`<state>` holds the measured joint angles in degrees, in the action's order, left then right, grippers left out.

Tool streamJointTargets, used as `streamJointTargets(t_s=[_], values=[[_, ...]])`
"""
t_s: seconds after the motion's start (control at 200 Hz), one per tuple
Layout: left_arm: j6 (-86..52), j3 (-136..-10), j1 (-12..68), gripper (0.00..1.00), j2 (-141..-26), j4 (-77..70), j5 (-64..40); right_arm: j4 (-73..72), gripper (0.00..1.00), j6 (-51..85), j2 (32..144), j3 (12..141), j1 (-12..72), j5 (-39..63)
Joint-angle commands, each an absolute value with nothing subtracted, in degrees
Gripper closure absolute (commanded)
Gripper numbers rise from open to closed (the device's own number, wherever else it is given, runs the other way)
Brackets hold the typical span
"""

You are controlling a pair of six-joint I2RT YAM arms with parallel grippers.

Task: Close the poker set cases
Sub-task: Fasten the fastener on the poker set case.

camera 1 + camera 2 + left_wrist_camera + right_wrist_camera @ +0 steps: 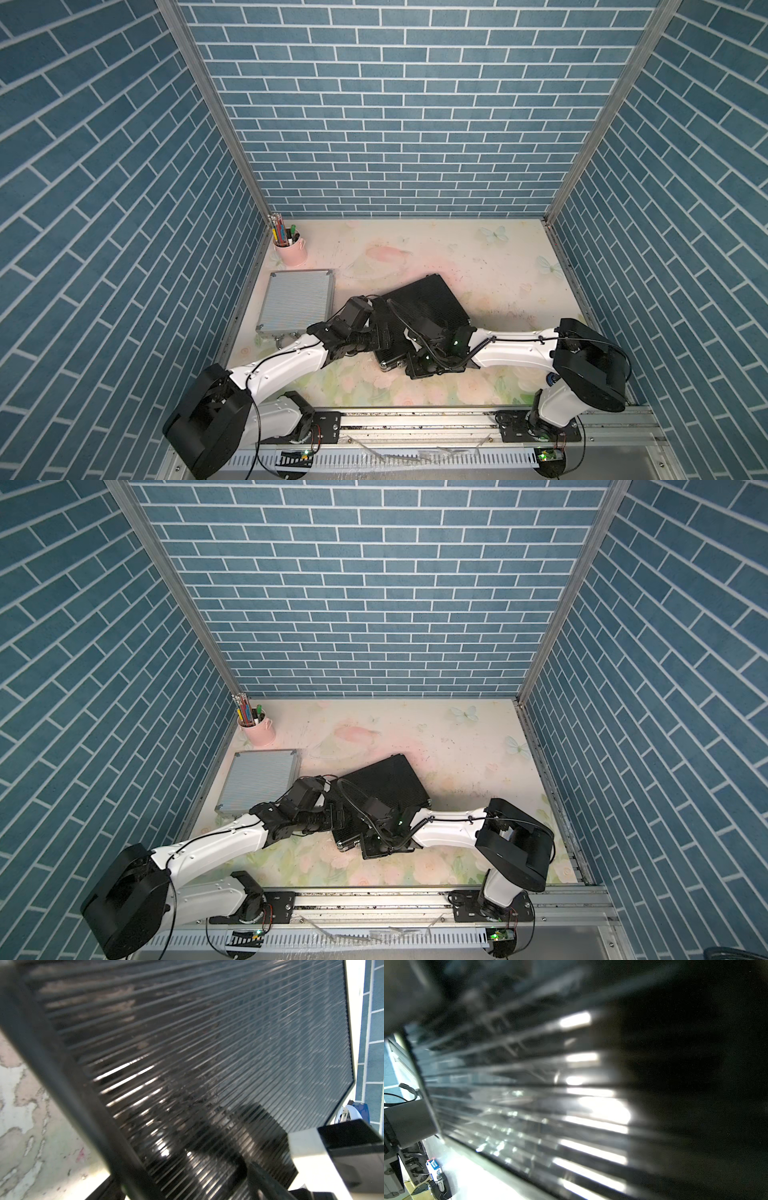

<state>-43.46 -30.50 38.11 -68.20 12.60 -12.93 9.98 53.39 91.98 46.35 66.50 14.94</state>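
A: Entry one, nearest the rail?
B: The right gripper (417, 365), at the near end of the black case (428, 299) and mostly hidden under its own wrist. Jaws pressed together; what they touch is hidden. Its wrist view is mostly a blur of the case's ribs.

A: Entry two?
B: The left gripper (380, 332), at that case's left edge, over the lid. Jaws spread wide. I cannot tell whether they touch the lid.

A: The case itself?
B: It lies on the table (478, 266) near the middle, flat and askew, lid down as far as both top views show. Its ribbed lid fills the left wrist view.

A: Next back?
B: The silver case (297, 301), left of the black one and apart from it. Flat, lid down, alongside the left wall, handle on its near side. The left arm (291, 357) crosses its near right corner.

A: Farthest?
B: The pink cup (291, 251), upright in the far left corner, just behind the silver case, pens (282, 232) standing in it. Behind it, the blue brick wall (395, 104).
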Motion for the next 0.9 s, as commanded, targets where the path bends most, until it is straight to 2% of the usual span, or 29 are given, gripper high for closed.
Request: streamJointTargets(t_s=[0.0,0.16,0.32,0.655,0.895], values=[[-40.9,-28.7,38.4,0.11,-69.5,19.8,-12.5,10.6,0.91,52.2,91.5,47.6,66.6,12.9],[-40.8,-29.0,38.4,0.11,-69.4,20.0,-12.6,13.5,0.86,51.8,88.1,47.5,66.5,11.8],[-41.1,-28.3,38.4,0.11,-68.5,19.7,-12.1,14.8,0.76,51.6,84.8,47.3,65.7,12.0],[-41.0,-28.5,38.4,0.09,-68.0,18.0,-11.3,18.6,0.64,48.9,78.8,47.7,60.1,13.7],[-39.1,-30.3,38.4,0.05,-66.3,18.7,-8.6,25.0,0.45,43.8,72.7,47.9,51.5,15.3]])
